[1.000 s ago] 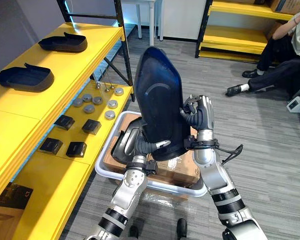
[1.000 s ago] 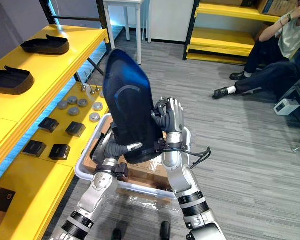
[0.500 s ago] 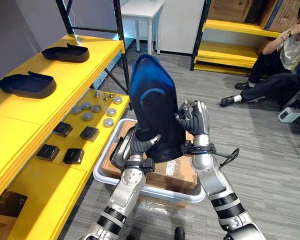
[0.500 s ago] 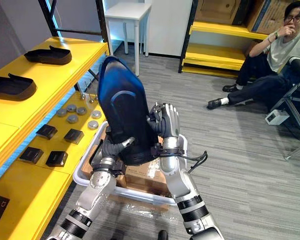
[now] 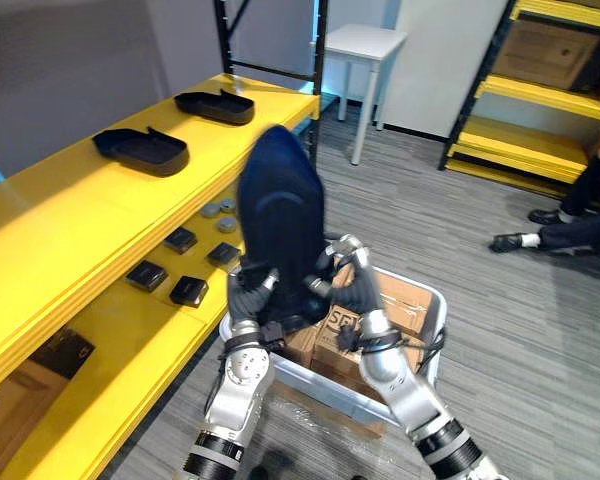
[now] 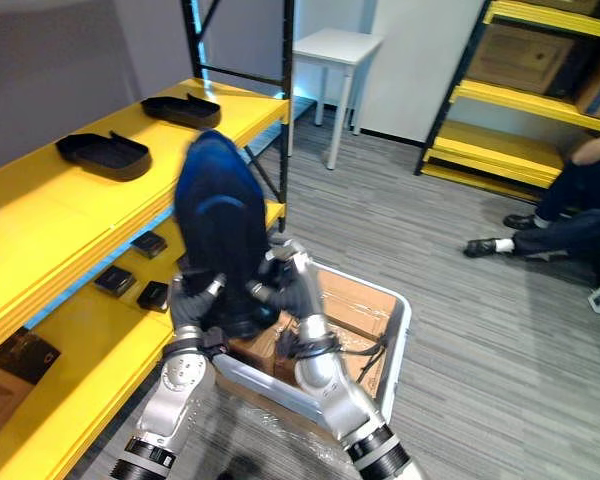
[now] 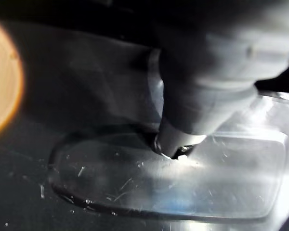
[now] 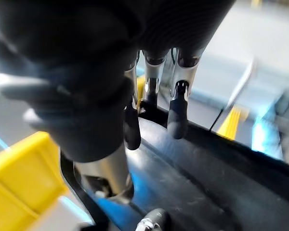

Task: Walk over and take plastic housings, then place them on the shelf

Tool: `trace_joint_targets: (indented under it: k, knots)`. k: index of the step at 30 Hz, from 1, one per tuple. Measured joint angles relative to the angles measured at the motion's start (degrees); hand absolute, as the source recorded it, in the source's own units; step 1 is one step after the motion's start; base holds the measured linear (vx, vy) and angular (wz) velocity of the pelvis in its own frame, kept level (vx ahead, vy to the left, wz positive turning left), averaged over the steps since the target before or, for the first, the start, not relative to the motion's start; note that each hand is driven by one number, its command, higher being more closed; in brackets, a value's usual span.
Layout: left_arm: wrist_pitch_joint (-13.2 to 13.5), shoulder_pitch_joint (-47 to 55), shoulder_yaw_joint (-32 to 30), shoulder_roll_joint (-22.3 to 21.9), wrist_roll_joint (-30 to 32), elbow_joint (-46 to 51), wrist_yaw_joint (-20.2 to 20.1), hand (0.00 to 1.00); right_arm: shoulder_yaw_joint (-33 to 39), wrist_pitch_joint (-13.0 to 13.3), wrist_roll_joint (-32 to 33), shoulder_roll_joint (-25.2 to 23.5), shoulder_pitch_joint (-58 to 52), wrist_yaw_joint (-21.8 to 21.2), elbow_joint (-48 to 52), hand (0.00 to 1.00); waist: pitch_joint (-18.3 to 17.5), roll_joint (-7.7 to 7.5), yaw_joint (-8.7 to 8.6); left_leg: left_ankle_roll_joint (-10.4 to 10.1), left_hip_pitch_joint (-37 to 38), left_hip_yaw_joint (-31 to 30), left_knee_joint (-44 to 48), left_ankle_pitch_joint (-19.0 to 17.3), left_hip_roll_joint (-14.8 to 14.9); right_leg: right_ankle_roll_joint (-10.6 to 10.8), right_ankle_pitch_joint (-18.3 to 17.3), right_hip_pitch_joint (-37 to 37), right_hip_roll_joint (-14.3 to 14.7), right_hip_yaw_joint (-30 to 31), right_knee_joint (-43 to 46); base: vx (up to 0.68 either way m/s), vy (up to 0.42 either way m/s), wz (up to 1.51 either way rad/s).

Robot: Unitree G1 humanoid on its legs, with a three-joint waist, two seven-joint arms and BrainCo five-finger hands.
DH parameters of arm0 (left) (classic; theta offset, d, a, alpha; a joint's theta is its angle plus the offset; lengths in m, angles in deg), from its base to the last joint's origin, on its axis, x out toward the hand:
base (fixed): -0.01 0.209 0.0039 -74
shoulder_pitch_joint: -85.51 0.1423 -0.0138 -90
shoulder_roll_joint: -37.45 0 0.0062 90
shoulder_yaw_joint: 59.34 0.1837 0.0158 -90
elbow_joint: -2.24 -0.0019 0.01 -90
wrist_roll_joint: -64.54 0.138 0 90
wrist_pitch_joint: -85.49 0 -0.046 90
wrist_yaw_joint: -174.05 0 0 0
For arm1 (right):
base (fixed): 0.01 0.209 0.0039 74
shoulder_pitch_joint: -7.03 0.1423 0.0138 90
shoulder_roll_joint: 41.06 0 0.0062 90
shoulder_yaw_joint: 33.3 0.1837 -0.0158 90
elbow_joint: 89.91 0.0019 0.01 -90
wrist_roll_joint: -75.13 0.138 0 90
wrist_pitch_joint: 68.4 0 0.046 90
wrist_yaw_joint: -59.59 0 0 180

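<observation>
We are holding a dark blue glossy plastic housing (image 5: 280,215) upright between both hands, above a white plastic bin (image 5: 438,303).

Our left hand (image 5: 248,292) is clamping the housing's lower left edge with curled fingers, and our right hand (image 5: 352,288) is gripping the lower right edge, its dark-tipped fingers (image 8: 177,115) hooking over the rim. The bin is carrying brown cardboard boxes (image 5: 400,300). To our left a long yellow shelf (image 5: 70,215) is bearing two black moulded housings (image 5: 142,150) (image 5: 216,105); small black boxes (image 5: 188,290) are lying on its lower level.
</observation>
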Motion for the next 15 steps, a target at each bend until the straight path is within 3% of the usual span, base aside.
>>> trace_joint_targets:
  k: [2,3,5,6,7,8,11,13,15]
  knots:
    - [0.0,0.8,-1.8,-0.2,3.6,0.6,0.1,1.0,0.1,1.8,2.5,0.0,-0.9,-1.6,-0.8,0.0,-0.2,0.08,0.67,0.0,-1.2,-1.0,0.2,0.0,-0.2,0.1,-0.6,0.3,-0.2,-2.2,0.0,-0.01,-0.028,0.7]
    - [-0.1,1.3,-3.0,-0.2,5.0,0.6,0.1,1.0,0.6,2.4,3.2,0.0,-1.7,-2.4,-0.9,0.0,-0.1,0.32,0.68,1.0,-2.6,2.9,0.1,-0.1,0.6,0.5,-1.0,0.6,-0.7,-4.4,0.0,0.01,-0.026,0.96]
    - [-0.1,2.1,-6.7,-2.4,5.6,1.5,0.4,1.0,4.1,2.3,5.1,0.4,-3.7,-3.1,-1.6,0.0,0.1,0.68,0.59,4.7,-5.0,15.4,1.6,1.5,2.9,0.8,-1.3,0.6,-1.8,-8.1,0.4,0.02,0.005,1.02]
    - [-0.1,2.7,-9.8,-3.5,5.6,2.2,1.2,1.0,7.7,2.0,5.6,0.8,-5.3,-3.1,-2.7,0.0,0.2,0.96,0.97,6.4,-6.5,24.9,4.0,2.0,4.5,1.5,-1.8,0.6,-2.8,-9.8,0.9,0.05,0.079,0.75]
    - [-0.1,3.9,-12.8,-3.6,5.8,2.7,1.5,1.0,11.2,1.0,5.7,1.5,-6.8,-3.2,-3.2,0.0,0.4,1.12,1.46,6.1,-6.7,33.1,5.5,1.7,5.8,2.2,-2.3,0.4,-4.1,-10.5,2.0,0.11,0.147,0.64]
    - [-0.1,5.8,-15.3,-3.4,6.4,3.7,1.5,1.0,13.7,0.6,5.9,2.1,-7.9,-3.2,-3.1,0.0,0.4,1.12,1.54,5.6,-6.8,37.0,6.5,1.4,5.8,2.9,-2.6,0.4,-5.1,-11.0,2.4,0.13,0.152,0.38]
    - [-0.1,11.9,-20.9,-2.4,6.7,6.9,1.3,1.0,21.0,-0.3,6.9,1.9,-10.0,-3.1,-2.5,0.0,0.4,0.75,1.81,4.2,-6.5,37.2,6.6,0.7,3.0,4.1,-2.9,1.0,-7.9,-11.7,2.9,0.19,0.171,0.29]
    - [-0.1,13.8,-22.3,-2.7,8.1,8.1,0.8,1.0,25.0,-1.0,7.1,1.6,-11.1,-3.1,-2.5,0.0,0.5,0.63,1.89,4.0,-5.6,36.5,7.0,-0.6,1.1,6.4,-3.9,2.2,-10.8,-13.7,6.7,0.22,0.144,0.69]
    - [-0.1,15.4,-21.9,-3.1,10.6,9.8,-0.8,1.0,29.4,-1.9,7.1,1.8,-13.3,-3.2,-2.5,0.0,1.0,1.35,1.51,4.1,-1.5,32.2,6.5,-2.1,-0.3,6.2,-6.1,0.2,-17.2,-13.8,27.2,0.22,0.196,0.95]
